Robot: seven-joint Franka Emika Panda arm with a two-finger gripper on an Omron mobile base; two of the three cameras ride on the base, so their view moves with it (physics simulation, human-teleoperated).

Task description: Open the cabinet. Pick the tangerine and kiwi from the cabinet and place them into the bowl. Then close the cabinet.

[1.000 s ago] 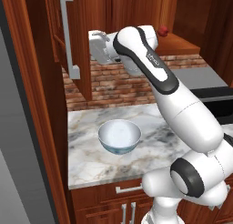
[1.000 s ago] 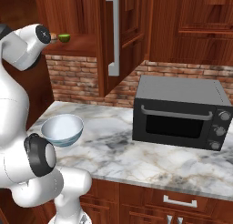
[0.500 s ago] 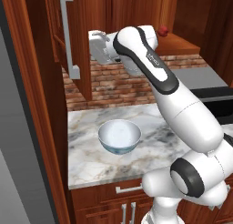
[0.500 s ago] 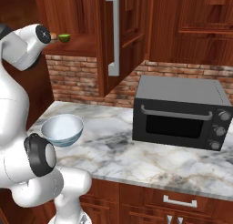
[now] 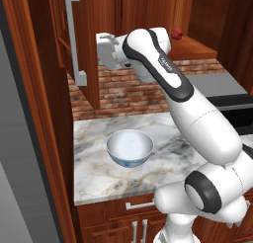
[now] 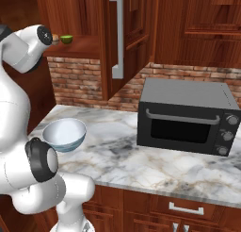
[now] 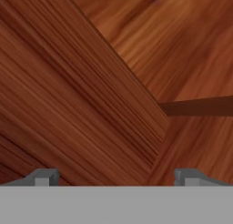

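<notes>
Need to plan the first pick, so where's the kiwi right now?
In the right base view the kiwi sits on the open cabinet's shelf at upper left, just right of the tangerine, above the brick wall.

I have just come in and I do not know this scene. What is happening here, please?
A white robot arm has its gripper raised to the open cabinet, jaws wide apart and holding nothing. The hand view faces bare wood inside. On the shelf lie a kiwi, a tangerine beside it, and a small red fruit. The bowl waits empty on the counter, near a toaster oven.
</notes>
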